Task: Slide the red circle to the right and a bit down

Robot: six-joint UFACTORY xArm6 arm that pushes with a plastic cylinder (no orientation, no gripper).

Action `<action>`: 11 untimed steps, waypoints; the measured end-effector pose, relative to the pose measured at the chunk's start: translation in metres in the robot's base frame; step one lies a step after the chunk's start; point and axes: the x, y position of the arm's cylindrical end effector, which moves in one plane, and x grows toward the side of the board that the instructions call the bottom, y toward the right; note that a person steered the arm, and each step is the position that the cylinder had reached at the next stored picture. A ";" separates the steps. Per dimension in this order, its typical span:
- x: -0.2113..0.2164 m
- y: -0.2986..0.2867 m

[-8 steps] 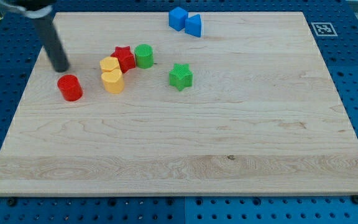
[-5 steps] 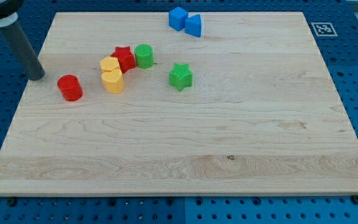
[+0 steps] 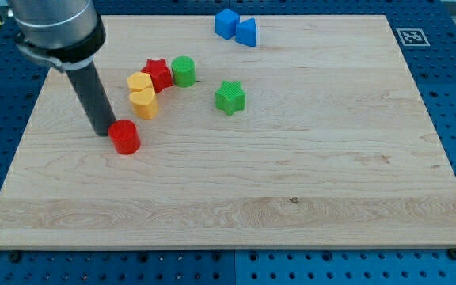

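The red circle lies on the wooden board, left of centre, below the cluster of blocks. My tip rests on the board right against the red circle's upper left side. The dark rod rises from there toward the view's top left.
Two yellow blocks sit stacked front to back, with a red star and a green circle to their right. A green star lies further right. A blue cube and a blue triangle sit at the top edge.
My tip swung left to the board's edge, then came back right and down. The red circle has slid right and down from beside the yellow blocks' left.
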 end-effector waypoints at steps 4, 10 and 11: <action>0.036 0.000; 0.019 0.026; 0.019 0.056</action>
